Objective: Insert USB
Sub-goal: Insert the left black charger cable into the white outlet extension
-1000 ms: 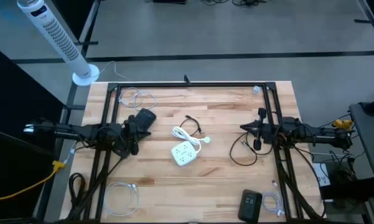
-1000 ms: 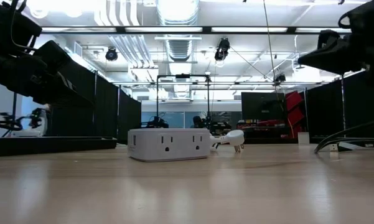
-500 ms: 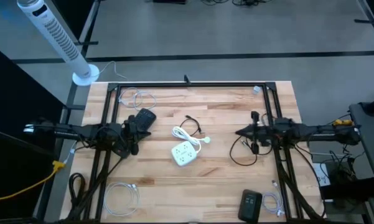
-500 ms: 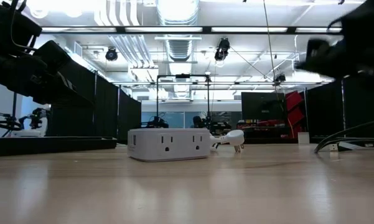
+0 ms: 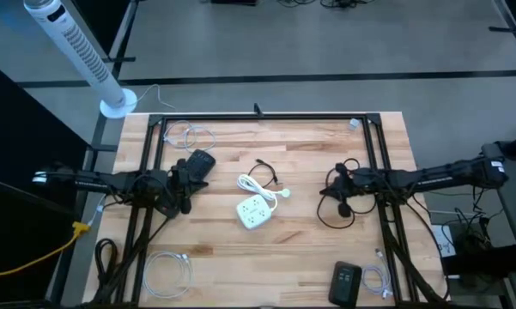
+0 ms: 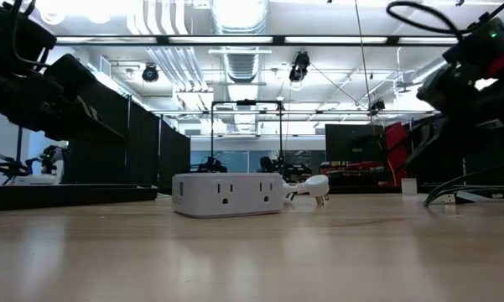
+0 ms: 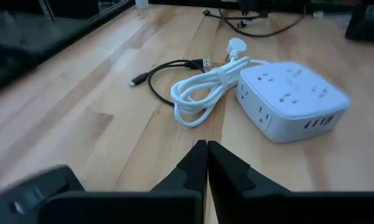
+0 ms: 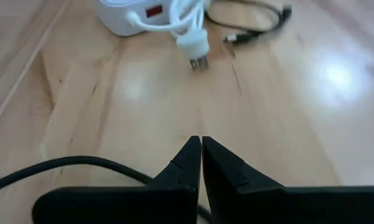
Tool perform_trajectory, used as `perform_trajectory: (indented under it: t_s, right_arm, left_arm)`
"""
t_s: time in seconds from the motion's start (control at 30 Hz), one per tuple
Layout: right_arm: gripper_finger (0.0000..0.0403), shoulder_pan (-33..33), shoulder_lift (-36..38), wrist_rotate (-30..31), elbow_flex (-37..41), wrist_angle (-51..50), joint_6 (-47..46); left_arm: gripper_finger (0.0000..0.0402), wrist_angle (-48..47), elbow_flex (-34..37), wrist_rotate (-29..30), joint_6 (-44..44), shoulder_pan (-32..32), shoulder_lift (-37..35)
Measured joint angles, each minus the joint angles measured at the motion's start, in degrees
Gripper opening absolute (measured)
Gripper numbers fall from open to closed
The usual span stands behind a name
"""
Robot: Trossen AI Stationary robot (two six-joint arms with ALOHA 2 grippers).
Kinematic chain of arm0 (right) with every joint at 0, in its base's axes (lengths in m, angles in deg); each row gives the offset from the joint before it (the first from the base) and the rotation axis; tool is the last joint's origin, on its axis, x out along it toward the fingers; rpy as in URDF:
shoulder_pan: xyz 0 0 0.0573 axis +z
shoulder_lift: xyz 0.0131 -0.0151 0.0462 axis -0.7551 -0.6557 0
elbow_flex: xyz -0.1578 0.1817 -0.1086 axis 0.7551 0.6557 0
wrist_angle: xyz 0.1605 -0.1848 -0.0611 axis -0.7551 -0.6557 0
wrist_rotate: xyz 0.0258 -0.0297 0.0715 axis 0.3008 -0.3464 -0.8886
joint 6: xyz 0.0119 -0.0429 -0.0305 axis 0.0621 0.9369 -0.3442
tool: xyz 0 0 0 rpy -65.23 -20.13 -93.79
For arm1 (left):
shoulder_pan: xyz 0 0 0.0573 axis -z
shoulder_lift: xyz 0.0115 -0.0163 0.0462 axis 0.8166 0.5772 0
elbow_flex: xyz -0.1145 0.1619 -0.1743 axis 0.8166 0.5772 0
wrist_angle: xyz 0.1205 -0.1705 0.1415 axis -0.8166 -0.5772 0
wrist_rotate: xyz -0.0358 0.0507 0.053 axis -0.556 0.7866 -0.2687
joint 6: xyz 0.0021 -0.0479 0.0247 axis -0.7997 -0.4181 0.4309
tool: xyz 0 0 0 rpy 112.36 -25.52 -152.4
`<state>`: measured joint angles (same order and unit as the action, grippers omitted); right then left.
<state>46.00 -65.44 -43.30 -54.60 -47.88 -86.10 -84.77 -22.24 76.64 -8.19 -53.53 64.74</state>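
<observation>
A white power strip (image 5: 254,211) lies flat near the table's middle, and its bundled white cord and plug (image 5: 276,195) lie beside it. A black USB cable (image 5: 262,175) lies coiled just beyond, with its metal plug (image 7: 205,63) free on the wood. My left gripper (image 5: 191,184) hovers shut to the strip's left, its fingertips (image 7: 206,148) aimed at the cable and strip. My right gripper (image 5: 328,183) hovers shut to the strip's right, low over the table. Its fingertips (image 8: 201,143) point toward the white plug (image 8: 196,53).
A black cable loop (image 5: 335,210) lies under my right gripper. A dark block (image 5: 199,160) sits by my left gripper. White cables lie at the far left (image 5: 189,136), near left (image 5: 167,270) and near right (image 5: 373,279). A black box (image 5: 346,281) is at the near edge.
My right gripper has sunk toward the table and reached a little toward the power strip. It tipped its fingertips downward and stayed shut. My left arm and the things on the table have kept still.
</observation>
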Motion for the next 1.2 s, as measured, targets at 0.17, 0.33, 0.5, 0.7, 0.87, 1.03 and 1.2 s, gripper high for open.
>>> perform_trajectory:
  t_s: [0.17, 0.33, 0.5, 0.7, 0.87, 1.03, 1.2]
  right_arm:
    - [0.0, 0.0, -2.42, 0.68, 0.0, 3.44, -1.21]
    - [0.0, 0.0, -6.26, 3.49, -2.01, 13.09, 3.33]
    - [0.0, -0.02, -15.53, 10.54, -9.78, 13.28, 1.56]
    - [0.0, -0.1, -30.84, 11.06, -20.37, 13.26, -0.91]
    - [0.0, -2.28, -42.63, 12.46, -29.17, 13.27, -5.23]
    - [0.0, -5.25, -51.73, 9.55, -36.3, 12.68, -13.03]
    - [0.0033, -6.91, -57.03, 4.5, -43.25, 5.88, -19.21]
  left_arm:
    - [0.0, 0.56, 0.03, 1.16, 15.24, -0.08, 0.0]
    - [0.0, 3.15, 0.06, 1.27, 17.31, -0.09, 0.0]
    - [0.0, 10.38, 0.06, 2.23, 14.62, -0.11, 0.0]
    - [0.0, 17.47, 0.06, 2.14, 5.45, -0.11, -0.02]
    - [0.0, 19.08, 0.06, 3.41, 9.89, -0.19, 0.0]
    - [0.0, 19.39, 0.06, 3.43, 9.91, -0.19, 0.0]
    - [0.0013, 18.04, 0.06, 3.43, 7.46, -0.19, 0.0]
